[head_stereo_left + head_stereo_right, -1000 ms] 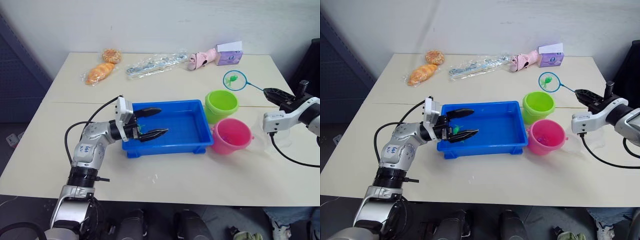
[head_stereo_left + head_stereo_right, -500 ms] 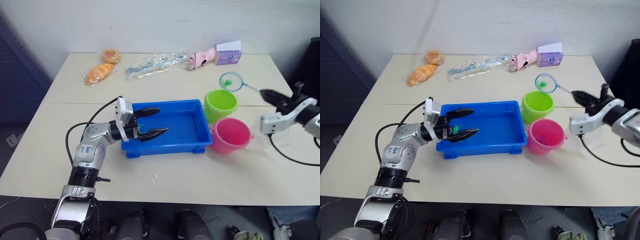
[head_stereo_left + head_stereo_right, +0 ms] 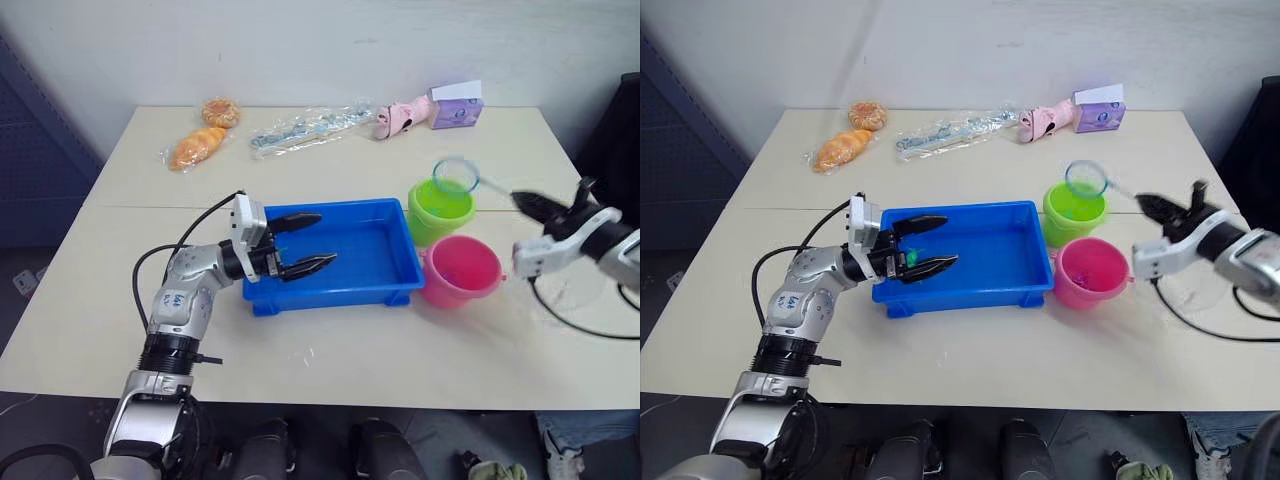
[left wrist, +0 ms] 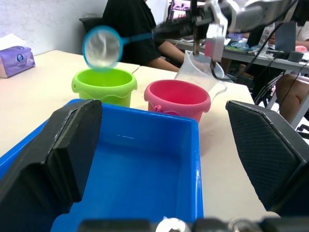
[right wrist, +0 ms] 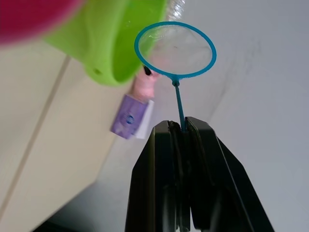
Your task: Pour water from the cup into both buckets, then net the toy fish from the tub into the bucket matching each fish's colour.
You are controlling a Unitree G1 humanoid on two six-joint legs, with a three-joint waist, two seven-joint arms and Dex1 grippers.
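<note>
Blue handwriting on the left arm (image 3: 176,300) may read "166"; nothing else is legible

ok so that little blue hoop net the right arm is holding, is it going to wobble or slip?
The light blue round hoop net, held at its thin handle's far end by the right gripper, will probably sway. It looks light, so slipping seems unlikely with the jaws shut on it.

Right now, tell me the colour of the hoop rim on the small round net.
Light blue rim, clearest in the right wrist view.
</note>
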